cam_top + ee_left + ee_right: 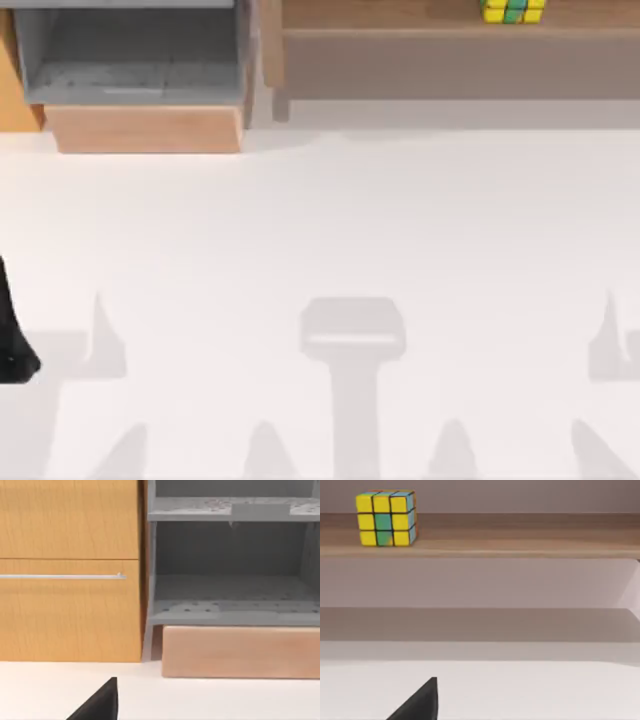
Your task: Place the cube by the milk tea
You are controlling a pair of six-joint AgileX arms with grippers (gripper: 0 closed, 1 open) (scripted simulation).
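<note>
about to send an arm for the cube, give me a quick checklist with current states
1. Cube located: ok, on the wooden shelf at the table's far right.
2. Cube upright, unobstructed: ok.
3. Cube free of either hand: ok, nothing touches it.
4. Milk tea located: not ok, not seen.
5. Right hand open: cannot tell.
6. Left arm parked: ok, at the table's left edge, facing the grey cabinet.
</note>
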